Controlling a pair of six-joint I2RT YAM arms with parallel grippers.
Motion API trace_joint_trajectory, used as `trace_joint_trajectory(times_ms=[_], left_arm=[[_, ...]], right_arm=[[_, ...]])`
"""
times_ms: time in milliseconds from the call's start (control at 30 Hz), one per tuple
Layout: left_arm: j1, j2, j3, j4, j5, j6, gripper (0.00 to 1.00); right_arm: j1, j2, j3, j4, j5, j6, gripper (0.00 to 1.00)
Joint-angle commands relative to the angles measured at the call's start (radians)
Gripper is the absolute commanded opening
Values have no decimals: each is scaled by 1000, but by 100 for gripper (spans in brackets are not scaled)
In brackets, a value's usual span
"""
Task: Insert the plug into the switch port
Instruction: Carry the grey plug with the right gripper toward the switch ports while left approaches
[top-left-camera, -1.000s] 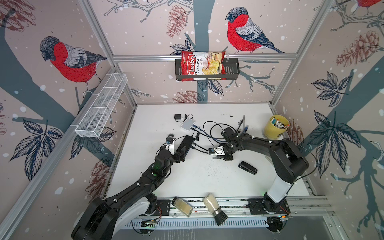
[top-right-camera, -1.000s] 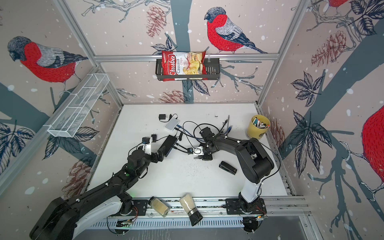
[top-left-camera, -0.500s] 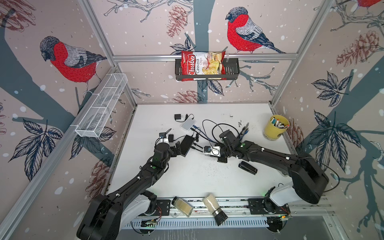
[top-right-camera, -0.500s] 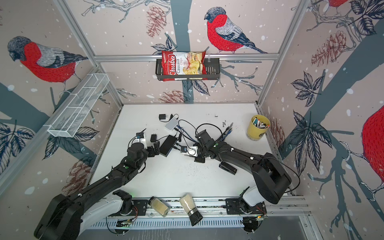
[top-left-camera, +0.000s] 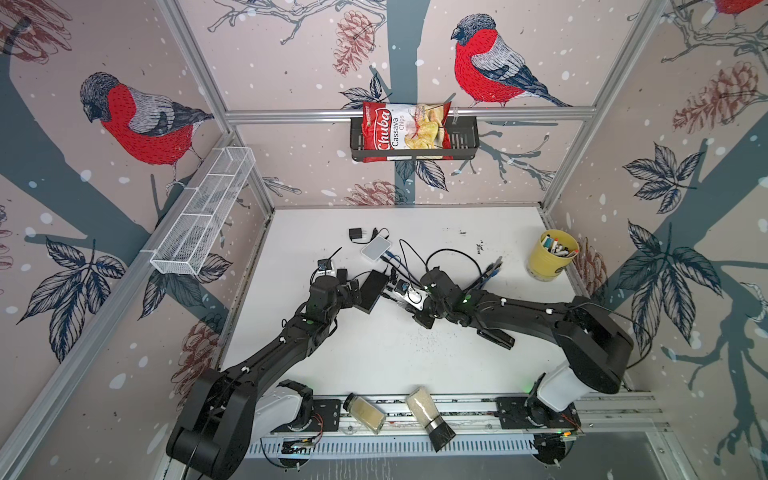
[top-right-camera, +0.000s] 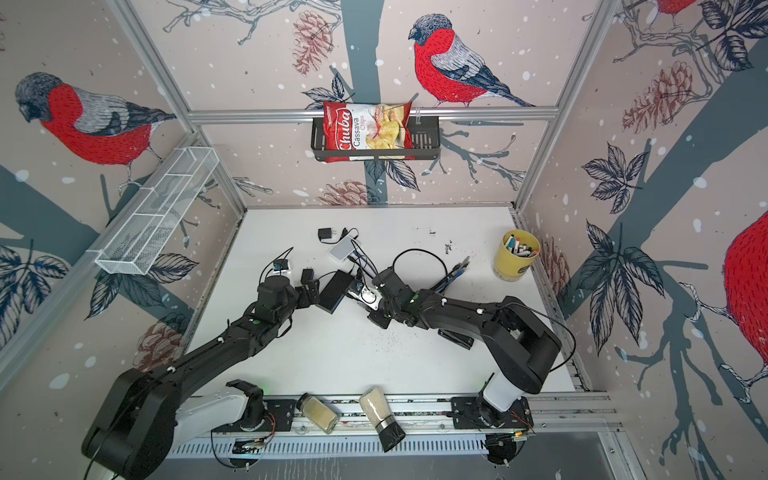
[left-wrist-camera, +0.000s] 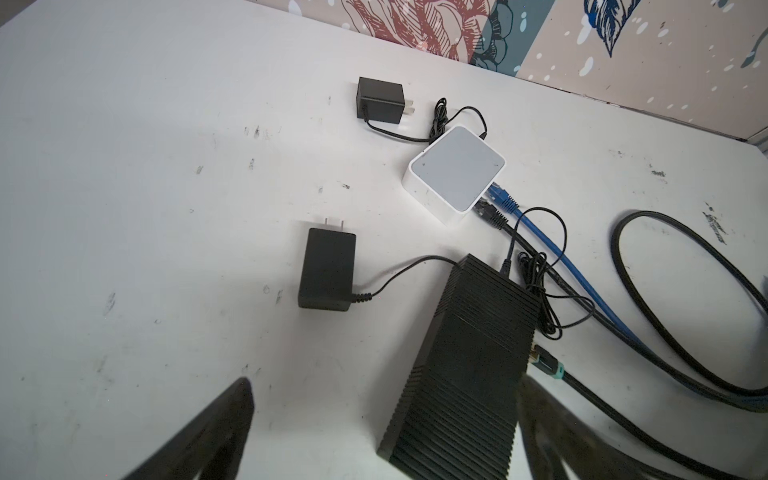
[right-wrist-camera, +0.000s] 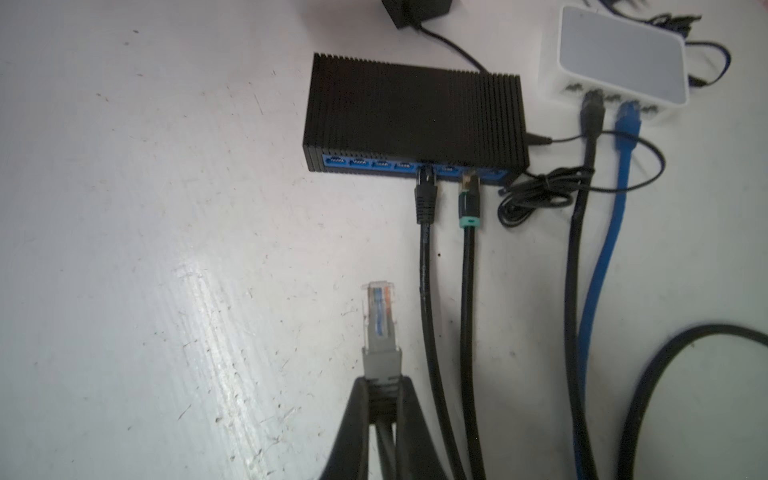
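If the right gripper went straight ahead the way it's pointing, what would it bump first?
Probably the black switch. The plug in the right gripper leads, aimed at an empty port in the blue row, beside the plugged-in black cable. Only bare table lies between; height is hard to judge.

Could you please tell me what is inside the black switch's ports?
The black switch holds two plugs: a black-booted plug and a teal-collared plug. The other ports look empty. The plug tips are hidden inside.
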Motion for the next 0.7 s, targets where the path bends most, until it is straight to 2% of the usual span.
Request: trace_joint_trajectory(times_ms=[0, 133, 400, 667], left_arm=[[9, 20, 36, -80, -3, -37, 96], [27, 19, 41, -83, 29, -56, 96], [120, 58, 30, -31, 208, -88, 96], [141, 122, 44, 2, 253, -90, 93]], right_arm=[[7, 22, 2, 71, 51, 71, 0], [8, 53, 9, 70, 67, 75, 0], [9, 98, 38, 60, 76, 81, 0], [8, 125, 84, 17, 66, 77, 0]])
